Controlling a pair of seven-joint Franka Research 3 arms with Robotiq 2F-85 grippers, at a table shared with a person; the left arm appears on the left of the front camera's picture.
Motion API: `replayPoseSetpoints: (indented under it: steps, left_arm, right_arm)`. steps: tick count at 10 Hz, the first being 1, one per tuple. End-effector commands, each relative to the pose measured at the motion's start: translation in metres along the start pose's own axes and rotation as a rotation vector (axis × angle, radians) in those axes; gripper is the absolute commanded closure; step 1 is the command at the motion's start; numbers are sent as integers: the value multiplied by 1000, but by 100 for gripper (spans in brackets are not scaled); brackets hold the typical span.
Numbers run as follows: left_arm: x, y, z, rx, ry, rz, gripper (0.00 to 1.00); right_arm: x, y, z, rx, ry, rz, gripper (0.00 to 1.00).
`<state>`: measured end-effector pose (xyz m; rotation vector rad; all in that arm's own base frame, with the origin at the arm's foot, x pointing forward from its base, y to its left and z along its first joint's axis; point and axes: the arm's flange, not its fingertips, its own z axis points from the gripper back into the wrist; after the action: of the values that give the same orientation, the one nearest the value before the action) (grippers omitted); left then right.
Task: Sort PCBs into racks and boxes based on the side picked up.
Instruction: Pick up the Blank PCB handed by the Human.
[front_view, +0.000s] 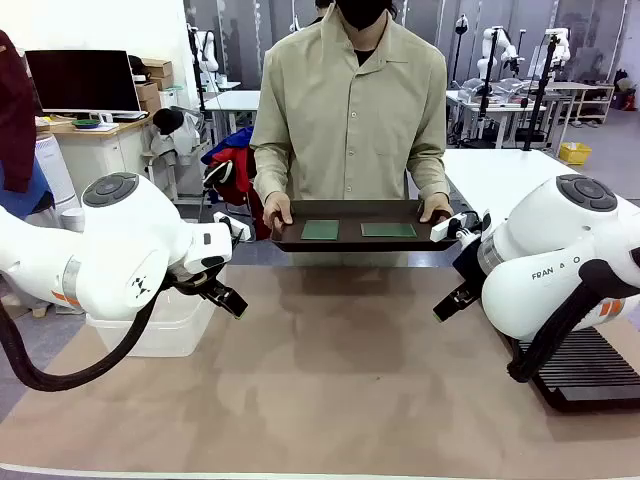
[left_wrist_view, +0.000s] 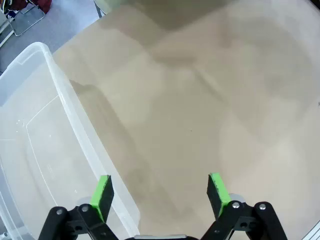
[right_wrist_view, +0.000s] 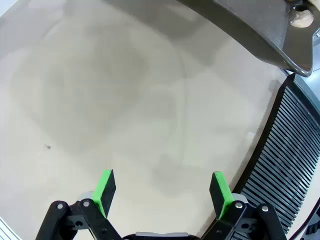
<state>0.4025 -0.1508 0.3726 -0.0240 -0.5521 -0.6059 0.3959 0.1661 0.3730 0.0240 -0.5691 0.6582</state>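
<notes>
Nearest the robot, the left gripper (left_wrist_view: 160, 192) hangs over the tan bench (front_view: 330, 380) with its green-padded fingers (left_wrist_view: 103, 195) spread wide and nothing between them. Its own wrist view shows bare bench surface under the gap. Just beside one finger runs the rim of the clear plastic rectangular tub (left_wrist_view: 30, 145), which sits at the left edge of the bench, under the left arm in the front view (front_view: 150, 335). Nothing can be made out inside the tub.

The right gripper (right_wrist_view: 162, 192) is likewise released, with its jaws wide apart and holding nothing, and it is poised over bare bench. Close beside it lies the long black slotted rack (right_wrist_view: 285, 165). This rests along the right edge of the bench, partly hidden behind the right arm in the front view (front_view: 590, 370). No board stands in the slots that show.

Farther off, at the far edge of the bench, a person in a beige shirt (front_view: 350, 110) holds a dark brown tray with handles (front_view: 360, 243) level, just above the surface, with one hand (front_view: 278, 210) at each end. Its underside also shows in the right wrist view. On the tray lie the two thin green rectangular circuit boards, flat, side by side and apart. One (front_view: 320, 230) lies towards the tray's left end and the other (front_view: 388, 230) towards its right. Both grippers are well short of the tray.
</notes>
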Motion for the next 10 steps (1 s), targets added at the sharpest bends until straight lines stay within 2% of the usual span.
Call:
replayPoseSetpoints:
  steps: [1,10]
  left_arm:
    - [0,0,0,0,0,0,0]
    - [0,0,0,0,0,0,0]
  right_arm:
    - [0,0,0,0,0,0,0]
    - [0,0,0,0,0,0,0]
